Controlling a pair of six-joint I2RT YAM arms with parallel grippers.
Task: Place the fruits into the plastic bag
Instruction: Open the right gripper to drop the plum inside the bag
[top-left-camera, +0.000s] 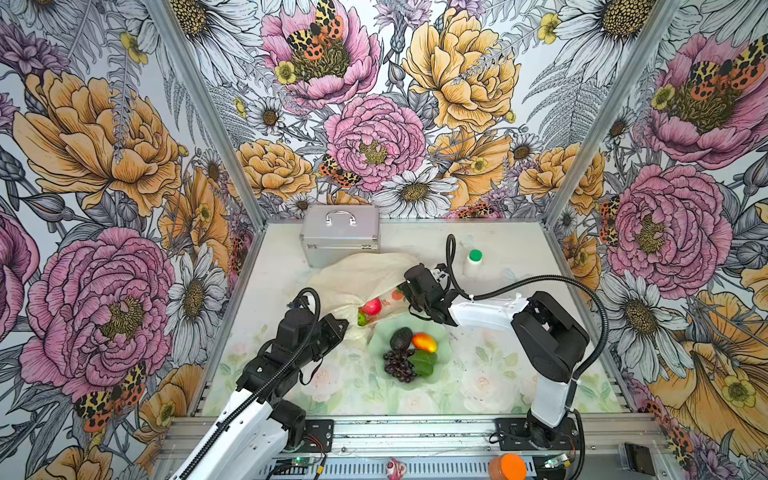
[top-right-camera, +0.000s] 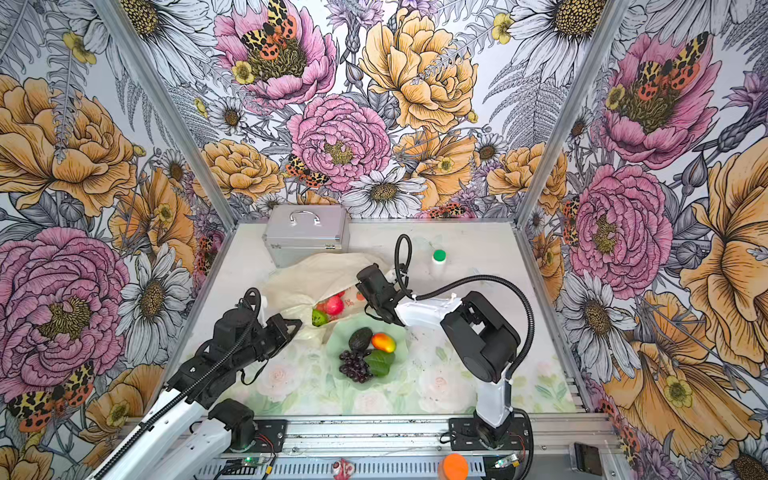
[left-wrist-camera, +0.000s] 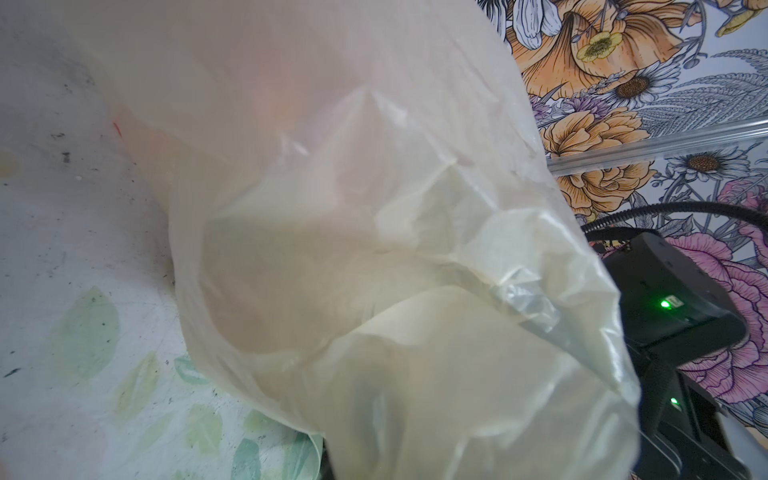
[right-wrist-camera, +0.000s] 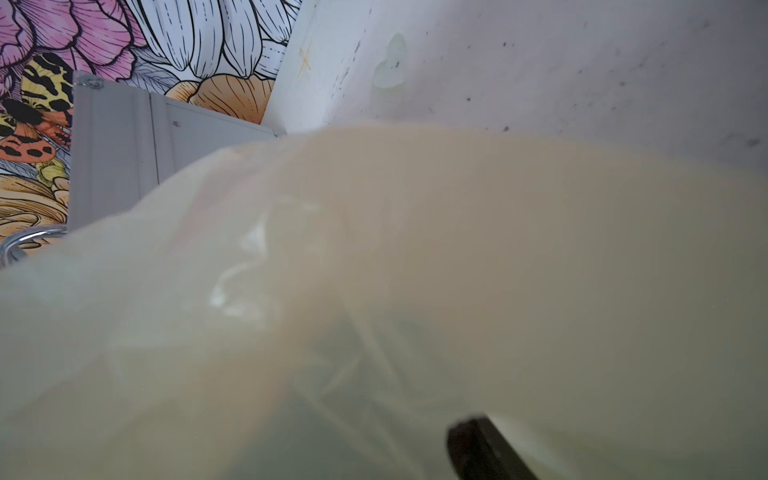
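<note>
The left hand (top-left-camera: 344, 325) (top-right-camera: 297, 326) is closed tight, pinching the near-left rim of the crinkly translucent pale-yellow plastic bag (top-left-camera: 361, 272) (top-right-camera: 313, 274). In its wrist view the bag's film (left-wrist-camera: 374, 249) fills most of the picture, right up to the lens. The right hand (top-left-camera: 404, 291) (top-right-camera: 360, 289) sits at the opposite rim of the mouth, at 2 o'clock from the left hand, against the plastic. Its wrist view is veiled by the bag (right-wrist-camera: 457, 270), so I cannot tell how wide it stands or whether it grips the rim.

In both top views the bag lies on the table (top-left-camera: 519, 365) (top-right-camera: 457, 374) with its long axis running from 11 o'clock to 5 o'clock. The closed end is at 11, by the silver metal case (top-left-camera: 340, 239) (top-right-camera: 305, 235). The mouth faces 5 o'clock and gapes between the two hands. Just inside the mouth lie a red-pink apple (top-left-camera: 372, 306) (top-right-camera: 334, 305) and, at its 7 o'clock, a bumpy green ball (top-left-camera: 362, 319) (top-right-camera: 319, 318).

At 5 o'clock from the mouth, just beside it, a pale green scalloped bowl (top-left-camera: 444, 332) (top-right-camera: 402, 332) holds four things. They are a dark brown avocado (top-left-camera: 401, 338) (top-right-camera: 360, 338), an orange-yellow mango (top-left-camera: 424, 343) (top-right-camera: 383, 342) at its 3 o'clock, a dark purple grape bunch (top-left-camera: 399, 366) (top-right-camera: 355, 365) at its 6 o'clock, and a green leafy thing at the grapes' 3 o'clock. A white bottle (top-left-camera: 473, 266) (top-right-camera: 438, 264) with a green cap stands at 2 o'clock from the right hand, apart from it.
</note>
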